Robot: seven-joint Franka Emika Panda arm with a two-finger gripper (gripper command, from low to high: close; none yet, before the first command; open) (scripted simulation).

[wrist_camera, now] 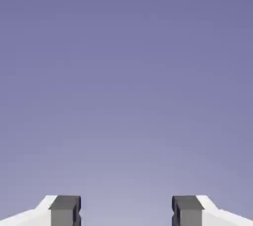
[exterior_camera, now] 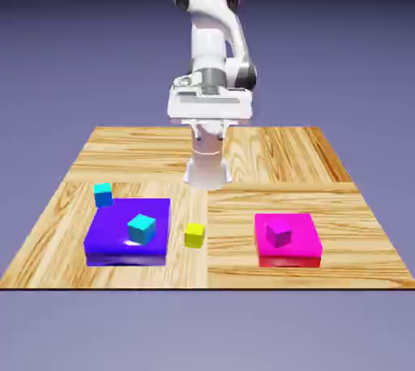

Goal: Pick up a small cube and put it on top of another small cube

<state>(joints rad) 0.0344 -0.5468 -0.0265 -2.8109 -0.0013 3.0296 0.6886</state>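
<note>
The small yellow cube [exterior_camera: 194, 235] rests on the wooden table, just off the exterior view's right side of a flat blue slab [exterior_camera: 109, 240]. My gripper [exterior_camera: 209, 107] hangs high above the table's far half, well away from the yellow cube and touching nothing. In the hand view the gripper [wrist_camera: 126, 212] is open: its two grey fingertips [wrist_camera: 64, 210] stand wide apart with only the plain backdrop between them. No cube shows in the hand view.
A cyan cube [exterior_camera: 141, 228] sits on the blue slab, and another cyan cube [exterior_camera: 103, 194] lies on the slab's far left corner. A purple cube [exterior_camera: 279, 233] sits on a magenta slab [exterior_camera: 301, 249] at the exterior view's right.
</note>
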